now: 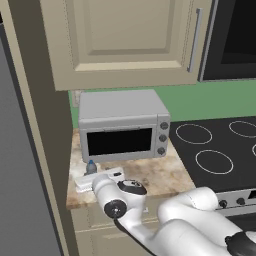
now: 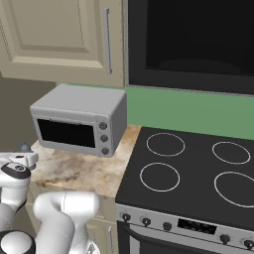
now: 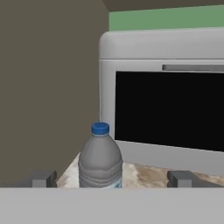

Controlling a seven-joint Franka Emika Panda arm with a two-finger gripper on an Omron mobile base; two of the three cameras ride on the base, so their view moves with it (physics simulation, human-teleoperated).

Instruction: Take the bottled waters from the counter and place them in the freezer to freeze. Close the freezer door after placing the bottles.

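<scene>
A translucent grey bottled water with a blue cap stands upright on the beige marbled counter, in the left corner in front of the toaster oven. My gripper is open and level with it. Its two fingertips flank the bottle without touching it, and the bottle sits a little left of the middle. From the base, the bottle shows just its cap and shoulder beyond my gripper, low over the counter. In the right base view the cap peeks above the hand.
A grey toaster oven stands close behind and right of the bottle. A brown side wall rises on its left. The black stovetop lies to the right, with cream wall cabinets above. A tall grey surface runs along the far left.
</scene>
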